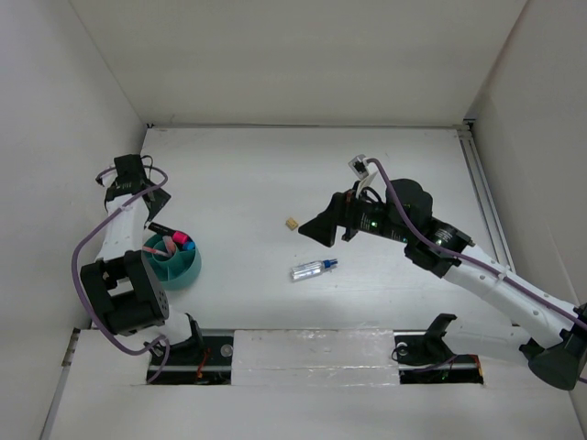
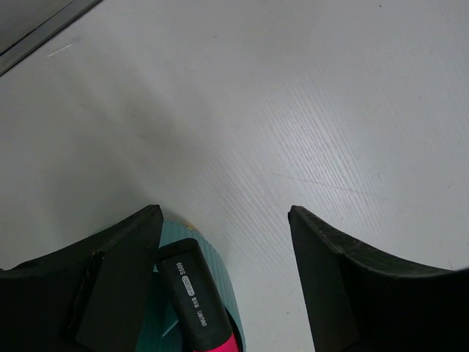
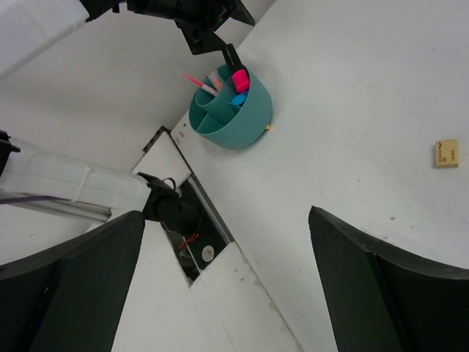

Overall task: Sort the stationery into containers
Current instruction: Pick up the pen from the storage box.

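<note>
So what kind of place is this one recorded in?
Probably a robot lab test cell: a white tabletop boxed in by plain white wall panels, with a round teal plastic cup.

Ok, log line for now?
left tool open above cup | pink-ended marker in cup | right tool open | eraser, bottle on table

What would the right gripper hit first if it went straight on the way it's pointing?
Most likely the bare white table: the open jaws of the right gripper frame plain tabletop. The beige eraser lies to one side of that line and the teal cup farther off, though depth is unclear.
</note>
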Robot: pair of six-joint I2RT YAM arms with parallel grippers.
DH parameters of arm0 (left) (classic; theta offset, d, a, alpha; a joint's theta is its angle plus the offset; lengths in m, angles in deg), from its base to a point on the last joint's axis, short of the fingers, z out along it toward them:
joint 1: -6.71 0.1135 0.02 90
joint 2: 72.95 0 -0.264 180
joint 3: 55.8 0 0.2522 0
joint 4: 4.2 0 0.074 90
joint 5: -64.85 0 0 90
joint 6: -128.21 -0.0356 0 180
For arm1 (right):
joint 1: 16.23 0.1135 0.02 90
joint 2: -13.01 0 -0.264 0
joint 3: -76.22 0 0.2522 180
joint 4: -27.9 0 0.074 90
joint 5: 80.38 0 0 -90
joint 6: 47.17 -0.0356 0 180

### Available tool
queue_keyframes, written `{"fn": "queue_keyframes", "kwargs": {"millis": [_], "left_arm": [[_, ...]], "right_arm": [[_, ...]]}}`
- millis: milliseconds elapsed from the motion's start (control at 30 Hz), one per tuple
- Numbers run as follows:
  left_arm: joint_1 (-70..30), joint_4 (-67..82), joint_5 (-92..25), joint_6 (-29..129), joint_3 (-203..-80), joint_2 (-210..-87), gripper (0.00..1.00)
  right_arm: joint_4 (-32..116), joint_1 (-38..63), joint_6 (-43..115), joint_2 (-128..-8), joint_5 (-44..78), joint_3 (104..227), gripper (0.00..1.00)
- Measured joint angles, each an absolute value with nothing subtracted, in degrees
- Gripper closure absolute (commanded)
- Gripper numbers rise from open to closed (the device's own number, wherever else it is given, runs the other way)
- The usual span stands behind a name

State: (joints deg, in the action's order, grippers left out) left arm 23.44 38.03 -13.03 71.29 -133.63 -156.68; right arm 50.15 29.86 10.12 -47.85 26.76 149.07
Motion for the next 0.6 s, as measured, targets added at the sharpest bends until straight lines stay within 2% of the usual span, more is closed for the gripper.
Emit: {"fn": "queue_keyframes", "kwargs": {"millis": [233, 600], "left_arm": [[23.44, 37.89, -13.01, 71.40, -132.78, -156.74, 0.39], [23.44, 37.92, -12.79, 71.47, -131.93, -156.92, 0.39]], "right_arm": [[50.15, 29.86, 10.12, -47.85, 26.54, 149.07, 0.00], [50.15, 29.86, 10.14, -47.85, 26.11, 149.07, 0.00]]}}
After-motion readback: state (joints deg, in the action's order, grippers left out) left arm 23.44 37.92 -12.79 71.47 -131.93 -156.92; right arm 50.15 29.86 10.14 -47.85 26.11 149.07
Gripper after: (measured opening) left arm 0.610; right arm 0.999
